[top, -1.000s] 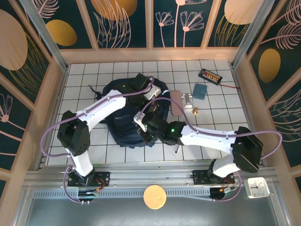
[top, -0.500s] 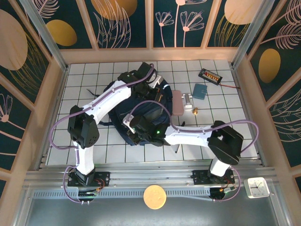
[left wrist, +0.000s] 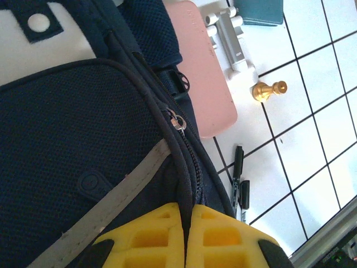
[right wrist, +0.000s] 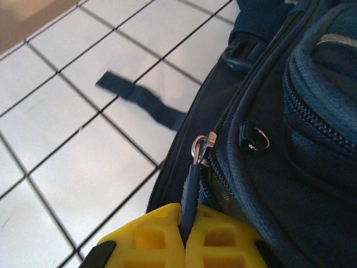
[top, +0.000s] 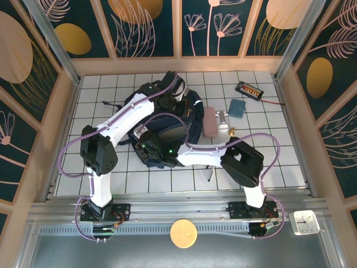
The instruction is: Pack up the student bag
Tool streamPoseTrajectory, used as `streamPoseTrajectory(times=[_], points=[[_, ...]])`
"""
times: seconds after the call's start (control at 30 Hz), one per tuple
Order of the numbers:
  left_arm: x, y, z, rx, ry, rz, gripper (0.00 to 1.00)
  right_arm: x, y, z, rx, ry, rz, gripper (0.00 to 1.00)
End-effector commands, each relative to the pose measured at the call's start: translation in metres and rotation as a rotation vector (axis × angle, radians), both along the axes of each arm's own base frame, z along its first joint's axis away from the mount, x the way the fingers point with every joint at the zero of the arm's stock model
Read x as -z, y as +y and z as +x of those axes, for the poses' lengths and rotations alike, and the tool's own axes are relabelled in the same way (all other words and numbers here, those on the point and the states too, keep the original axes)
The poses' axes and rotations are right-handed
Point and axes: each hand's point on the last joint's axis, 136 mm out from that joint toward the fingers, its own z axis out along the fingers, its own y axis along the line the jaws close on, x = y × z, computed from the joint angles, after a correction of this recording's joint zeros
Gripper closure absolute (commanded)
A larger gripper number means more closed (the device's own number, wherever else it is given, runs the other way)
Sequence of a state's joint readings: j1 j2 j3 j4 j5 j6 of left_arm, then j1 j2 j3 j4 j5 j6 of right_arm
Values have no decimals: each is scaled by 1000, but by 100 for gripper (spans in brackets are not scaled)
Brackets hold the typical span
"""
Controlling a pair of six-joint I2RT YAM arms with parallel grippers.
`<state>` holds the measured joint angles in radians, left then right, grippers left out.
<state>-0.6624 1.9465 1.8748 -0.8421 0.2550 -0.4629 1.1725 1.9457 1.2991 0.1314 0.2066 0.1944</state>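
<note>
Clamping student bag (left wrist: 67, 139) zip pull (right wrist: 191, 187) w/ R tool (right wrist: 184, 213); L tool (left wrist: 184, 213) pinching its seam (left wrist: 182, 167)

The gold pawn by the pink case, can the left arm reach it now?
Likely not yet: left gripper is shut on the student bag; the gold pawn sits uncovered past the pink case.

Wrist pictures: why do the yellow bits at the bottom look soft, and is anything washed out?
Right wrist: the yellow fingers sit very close to the lens and look soft, while the zipper pull on the student bag is crisp. Left wrist: the brightest glare is on the white tiles. Top external: even light, soft shadows.
</note>
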Motion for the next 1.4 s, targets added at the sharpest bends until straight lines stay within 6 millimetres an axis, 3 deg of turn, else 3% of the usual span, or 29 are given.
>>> streamPoseTrajectory(times=[0.0, 0.1, 0.17, 0.23, 0.33, 0.5, 0.53, 0.57, 0.73, 0.87, 1.1, 1.23, 1.37], points=[[-50, -41, 10, -3, -82, -215, 100, -39, 39, 7, -13, -74, 162, 100], [-53, -38, 9, -7, -93, -202, 100, -39, 41, 6, -26, -68, 168, 100], [-56, -28, 9, -6, -128, -160, 95, -34, 28, -2, -27, -52, 159, 100], [-62, -17, 7, 15, -176, -106, 40, -33, 8, -10, -24, -36, 153, 100], [-67, 11, 5, 12, -243, 16, 25, -38, -27, -30, -41, -33, 140, 100], [-58, 78, -1, -107, -270, 138, 16, -50, -86, -56, -49, -14, 147, 100], [-55, 93, -2, -147, -265, 125, 4, -52, -97, -59, -49, -11, 149, 100], [-47, 111, -3, -199, -249, 117, 1, -52, -108, -61, -44, -10, 145, 100], [-19, 187, -10, -467, -190, 7, 1, -50, -136, -65, -38, 16, 154, 100], [18, 213, -24, -607, -52, -159, 1, -43, -136, -69, -65, 40, 138, 100], [58, 205, -44, -707, 123, -413, 1, -42, -134, -69, -77, 44, 135, 100], [60, 198, -33, -741, 138, -509, 2, -41, -135, -70, -78, 48, 130, 100], [63, 195, -20, -740, 142, -512, 14, -40, -133, -69, -79, 49, 129, 100]])
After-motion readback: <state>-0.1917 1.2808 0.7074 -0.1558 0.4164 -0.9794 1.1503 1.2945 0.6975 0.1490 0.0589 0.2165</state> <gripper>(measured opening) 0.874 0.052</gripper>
